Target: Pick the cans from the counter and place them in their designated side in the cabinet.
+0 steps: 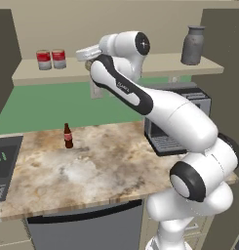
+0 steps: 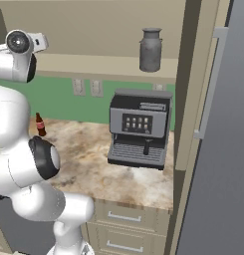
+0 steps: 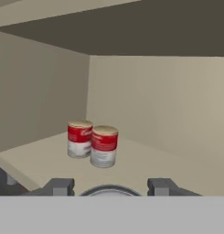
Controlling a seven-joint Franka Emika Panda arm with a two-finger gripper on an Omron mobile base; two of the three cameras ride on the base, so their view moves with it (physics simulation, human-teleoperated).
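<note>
From the hand view I see two cans standing upright on the cabinet shelf (image 3: 145, 164), close to the left wall: the left can (image 3: 79, 138) and the right can (image 3: 104, 146) sit just beside each other, the right one a little nearer to me, both with red-and-white labels. The left base view shows the same pair, left can (image 1: 43, 59) and right can (image 1: 58, 58), at the left end of the shelf board.

My pincer (image 3: 109, 187) shows its two finger tips at the bottom of the hand view with a silver-rimmed round top sitting between them; it looks like a third can (image 3: 109, 190) clamped in the pincer, though I see little of it. The arm reaches up to shelf height.

A grey metal jug (image 1: 193, 45) stands at the shelf's right end. On the counter (image 1: 91, 171) a small brown bottle (image 1: 68, 135) stands upright, well apart from the coffee machine (image 2: 140, 128).
</note>
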